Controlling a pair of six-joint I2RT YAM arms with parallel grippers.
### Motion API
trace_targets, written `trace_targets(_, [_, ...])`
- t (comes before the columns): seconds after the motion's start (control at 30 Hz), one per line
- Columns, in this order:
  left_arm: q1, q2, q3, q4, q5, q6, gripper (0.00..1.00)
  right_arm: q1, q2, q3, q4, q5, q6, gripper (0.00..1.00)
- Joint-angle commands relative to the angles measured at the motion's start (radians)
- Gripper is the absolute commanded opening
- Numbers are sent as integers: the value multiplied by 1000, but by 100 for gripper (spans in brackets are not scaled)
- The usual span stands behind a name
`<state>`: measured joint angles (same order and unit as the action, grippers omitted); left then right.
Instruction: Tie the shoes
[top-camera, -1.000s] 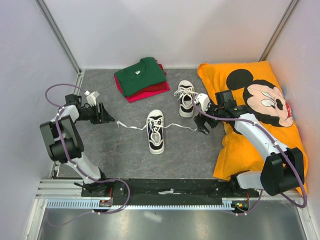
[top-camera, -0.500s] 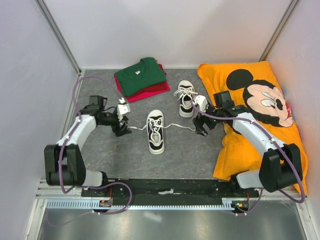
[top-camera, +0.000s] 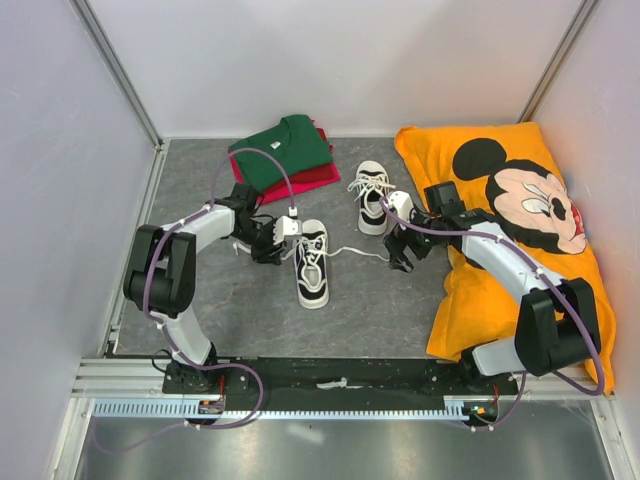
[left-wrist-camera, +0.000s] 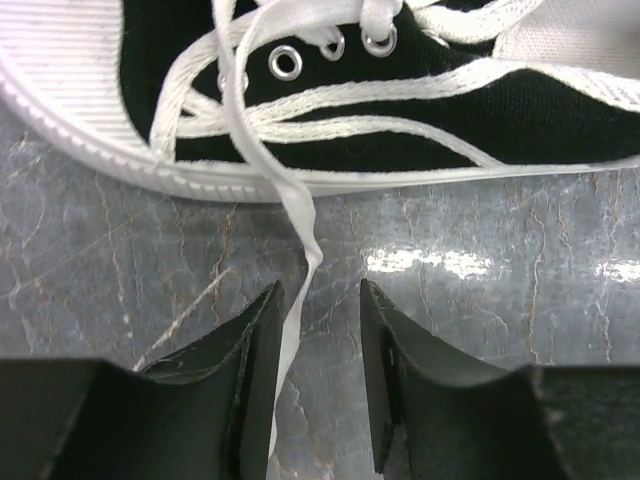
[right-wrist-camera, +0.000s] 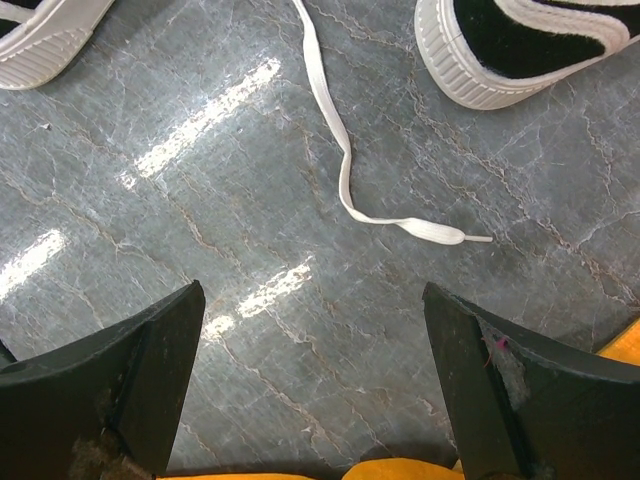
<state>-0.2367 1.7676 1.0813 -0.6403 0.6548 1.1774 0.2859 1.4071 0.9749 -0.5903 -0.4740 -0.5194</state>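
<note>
2 shoes are lying on the grey table (top-camera: 250, 310): the near shoe (top-camera: 312, 265) at the centre, the far shoe (top-camera: 372, 195) beyond it to the right. the left gripper (left-wrist-camera: 320, 290) is sitting just left of the near shoe, jaws partly open, straddling the left lace (left-wrist-camera: 298, 205) without pinching it. the right gripper (right-wrist-camera: 310, 295) is hanging wide open, gripping nothing, near the end of the right lace (right-wrist-camera: 345, 180). folded shirts (top-camera: 283, 155) are lying at the far side, an orange pillow (top-camera: 500, 290) at the right.

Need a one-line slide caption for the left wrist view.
Left gripper straddles the white lace trailing from a black shoe onto the grey table, jaws apart.
</note>
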Motion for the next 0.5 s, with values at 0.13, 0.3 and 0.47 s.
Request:
trace_targets(0.13, [-65, 76, 66, 7, -76, 44, 36, 2, 30, 34, 30, -5, 2, 98])
trace_targets(0.3, [-85, 81, 69, -8, -84, 62, 22, 1, 39, 33, 29, 6, -5, 98])
trace_targets(0.47, [-79, -25, 55, -70, -22, 51, 2, 2, 46, 21, 67, 51, -22, 91])
